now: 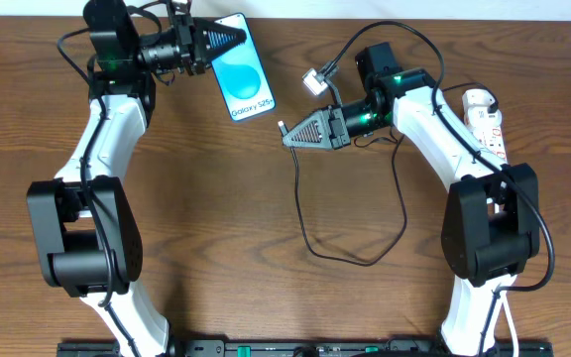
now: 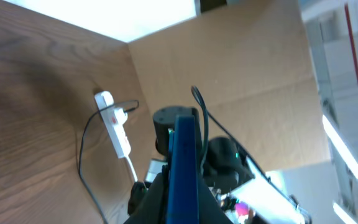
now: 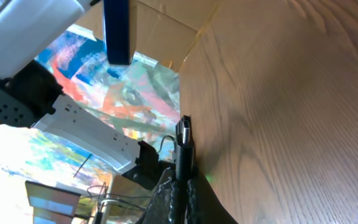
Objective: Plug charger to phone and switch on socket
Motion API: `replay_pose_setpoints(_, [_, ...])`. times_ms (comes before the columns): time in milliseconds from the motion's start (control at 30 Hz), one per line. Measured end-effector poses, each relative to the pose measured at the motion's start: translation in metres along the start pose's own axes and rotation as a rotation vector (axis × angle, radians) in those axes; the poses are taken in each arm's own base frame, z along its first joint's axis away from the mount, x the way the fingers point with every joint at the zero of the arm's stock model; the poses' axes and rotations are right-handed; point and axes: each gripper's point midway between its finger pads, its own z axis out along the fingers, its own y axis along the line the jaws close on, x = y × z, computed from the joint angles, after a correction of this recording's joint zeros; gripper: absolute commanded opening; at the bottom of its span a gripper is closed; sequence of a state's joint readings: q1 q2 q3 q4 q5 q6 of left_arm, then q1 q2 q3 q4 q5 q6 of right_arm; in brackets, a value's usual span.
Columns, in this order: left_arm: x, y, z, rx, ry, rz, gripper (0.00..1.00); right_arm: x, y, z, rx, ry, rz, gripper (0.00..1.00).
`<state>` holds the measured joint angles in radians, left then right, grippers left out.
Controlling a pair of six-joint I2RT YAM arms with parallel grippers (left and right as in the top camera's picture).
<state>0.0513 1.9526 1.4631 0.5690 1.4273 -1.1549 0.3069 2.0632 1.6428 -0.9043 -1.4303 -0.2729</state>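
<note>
Clutter is mostly sitting right of centre. A grey wrist camera is mounted on the right arm (image 1: pixel 434 124), sitting between the phone (image 1: pixel 248 74) and the right gripper (image 1: pixel 287 133). The charger (image 1: pixel 299 198) slack is looping wide over the bench (image 1: pixel 216 218) below that gripper, then running up under the right forearm. The socket (image 1: pixel 484 111) is lying far right, well apart from the phone, and the forearm is partly covering it. A cardboard wall (image 2: pixel 241 68) is closing off the side behind the socket.

The phone is held in the air above the far part of the bench, angled, screen up. Bare wood is opening out below it and between the two arms.

The left gripper (image 1: pixel 238 38) is reaching in from the left, jaws closed across the phone's top corner and clamping it. The left wrist view is showing the phone edge-on between them.

I'm reading the right jaws as pinched on the charger's plug body, with the metal tip poking out ahead. The tip is pointing toward the phone's near short edge, near it but apart, with open air between them.
</note>
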Motion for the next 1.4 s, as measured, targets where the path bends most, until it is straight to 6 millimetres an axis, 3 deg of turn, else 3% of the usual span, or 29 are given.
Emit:
replay_pose_setpoints(200, [-0.009, 0.003, 0.004, -0.019, -0.057, -0.042, 0.07, -0.009, 0.002, 0.0, -0.018, -0.017, -0.06, 0.01])
replay_pose_setpoints(500, [-0.004, 0.001, 0.026, -0.019, -0.059, -0.057, 0.07, -0.016, 0.0, 0.0, -0.011, -0.024, -0.039, 0.01])
replay_pose_setpoints(1400, [-0.01, 0.006, 0.023, -0.037, -0.093, -0.032, 0.08, -0.023, 0.011, -0.001, -0.08, -0.04, -0.094, 0.01])
